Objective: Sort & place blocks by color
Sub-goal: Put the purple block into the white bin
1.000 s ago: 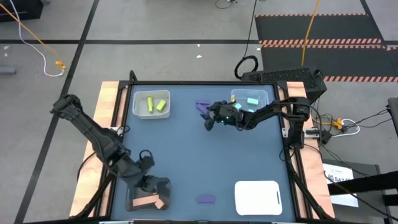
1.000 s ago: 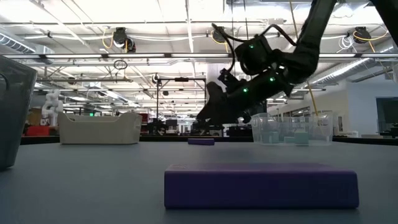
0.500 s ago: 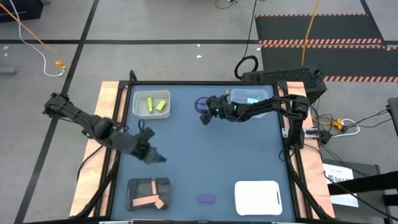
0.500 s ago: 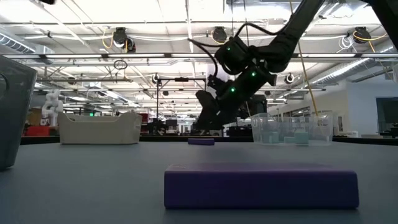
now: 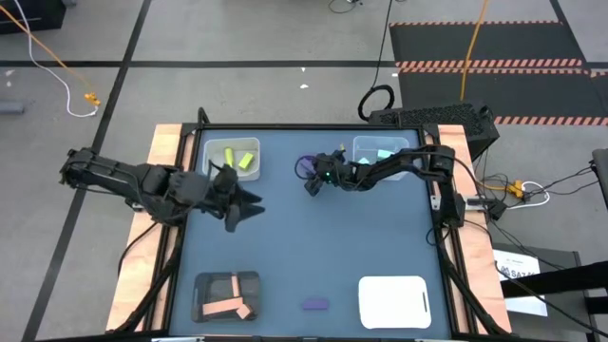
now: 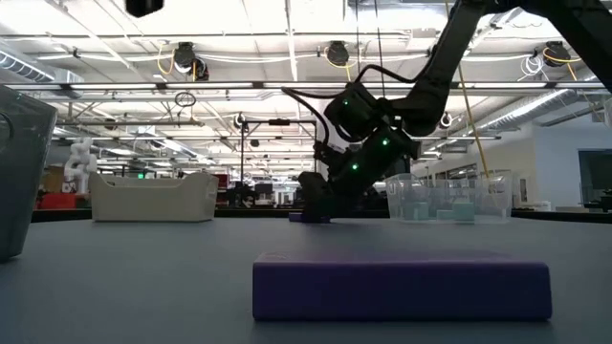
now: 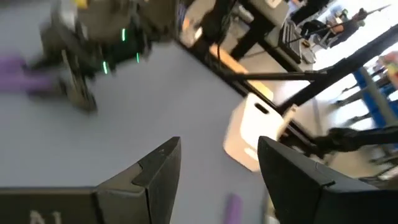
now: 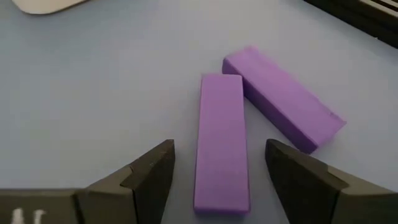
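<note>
Two purple bars (image 8: 221, 143) (image 8: 283, 107) lie touching at one end on the grey bench (image 5: 323, 247); right gripper (image 8: 217, 180), spread, has dropped to straddle the nearer one, not yet pinching. Left gripper (image 5: 249, 202), spread and empty, has swung from the black tray (image 5: 226, 294) toward mid-bench. Third purple bar (image 6: 402, 285) sits at the near edge. Yellow-green blocks (image 5: 237, 159) sit in the far-left tray.

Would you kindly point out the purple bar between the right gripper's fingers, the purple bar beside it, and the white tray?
nearer purple bar (image 8: 222, 140), right wrist view, top face.
second purple bar (image 8: 283, 106), right wrist view, top face.
white tray (image 5: 392, 302), high view, bare centre.
</note>
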